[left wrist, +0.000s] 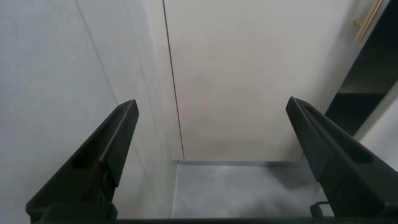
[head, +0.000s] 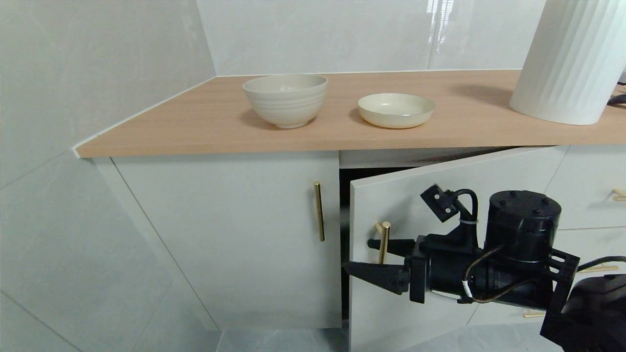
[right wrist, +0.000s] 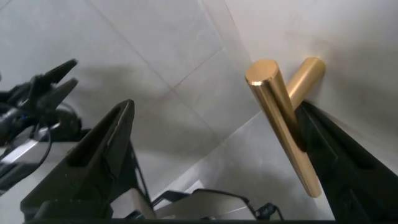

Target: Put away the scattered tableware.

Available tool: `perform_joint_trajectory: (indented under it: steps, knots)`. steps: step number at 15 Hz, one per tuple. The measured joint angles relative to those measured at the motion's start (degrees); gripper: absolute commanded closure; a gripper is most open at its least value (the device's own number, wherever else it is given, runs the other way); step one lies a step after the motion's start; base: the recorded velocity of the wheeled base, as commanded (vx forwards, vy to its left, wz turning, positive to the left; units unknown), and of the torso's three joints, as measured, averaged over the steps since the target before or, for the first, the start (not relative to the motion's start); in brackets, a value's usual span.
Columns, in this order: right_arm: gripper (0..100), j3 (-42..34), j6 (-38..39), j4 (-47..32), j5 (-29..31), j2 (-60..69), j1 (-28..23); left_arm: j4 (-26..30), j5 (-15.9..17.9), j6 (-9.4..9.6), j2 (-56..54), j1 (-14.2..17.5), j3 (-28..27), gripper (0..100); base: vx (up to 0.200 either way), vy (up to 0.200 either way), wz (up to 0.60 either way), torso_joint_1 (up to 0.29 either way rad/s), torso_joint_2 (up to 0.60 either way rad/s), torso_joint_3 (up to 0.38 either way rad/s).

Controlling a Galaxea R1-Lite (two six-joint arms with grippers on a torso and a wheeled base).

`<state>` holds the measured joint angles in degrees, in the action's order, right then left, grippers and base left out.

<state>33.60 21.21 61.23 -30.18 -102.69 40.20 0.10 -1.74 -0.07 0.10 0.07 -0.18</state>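
Pale tiled walls back a wooden bench set over white cabinets. Under it one door stands ajar. The right gripper is spread wide and grips nothing, its fingers astride the door's upright brass handle, which lies close against one finger. The left gripper, also wide open and empty, faces the closed panel left of the door. A plate sits rim up above the door, with a bowl rim up farther left.
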Motion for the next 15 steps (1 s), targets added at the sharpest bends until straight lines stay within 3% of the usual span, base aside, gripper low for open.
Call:
perform_joint_trajectory:
  steps: [15]
  knots:
    - [0, -7.30, 0.16, 2.24, -4.71, 4.79, 0.00, -0.20, 0.02, 0.76, 0.00, 0.00, -0.20, 0, 0.000, 0.000, 0.00, 0.000, 0.00, 0.000]
